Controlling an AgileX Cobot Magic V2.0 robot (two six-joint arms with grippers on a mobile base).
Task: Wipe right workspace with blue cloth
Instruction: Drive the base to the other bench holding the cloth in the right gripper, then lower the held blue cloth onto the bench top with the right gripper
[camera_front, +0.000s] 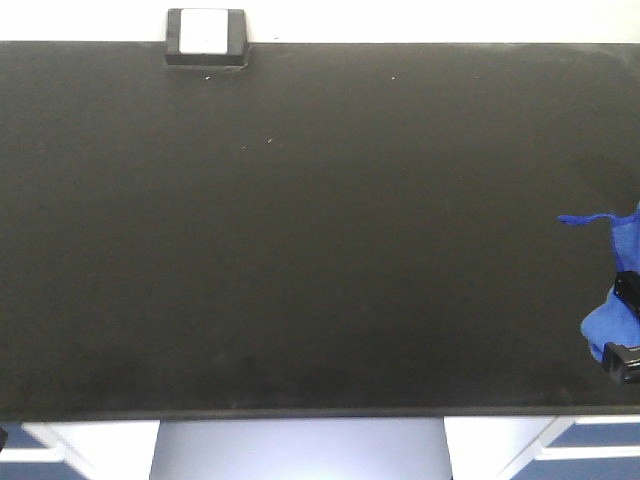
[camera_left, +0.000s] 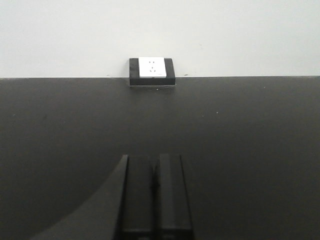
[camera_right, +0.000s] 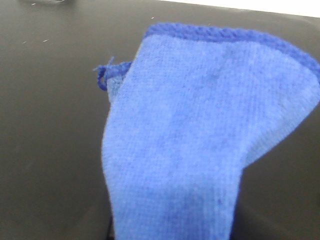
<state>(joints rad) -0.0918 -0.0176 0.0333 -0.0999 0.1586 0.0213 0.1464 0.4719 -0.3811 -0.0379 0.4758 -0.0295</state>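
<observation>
The blue cloth (camera_front: 606, 318) hangs from my right gripper above the black table, at the far right edge of the picture, partly cut off by the frame. My right gripper (camera_front: 626, 325) is at that edge, its black parts showing against the cloth. In the right wrist view the cloth (camera_right: 200, 130) fills the middle of the frame, draped over the jaws and hiding them; it appears gripped. My left gripper (camera_left: 152, 170) shows only in the left wrist view, its two black fingers pressed together, empty, above the bare table.
A white wall socket in a black frame (camera_front: 205, 36) sits at the table's far edge, left of centre; it also shows in the left wrist view (camera_left: 152, 70). White and blue cabinets (camera_front: 560, 450) stand below the table's front edge.
</observation>
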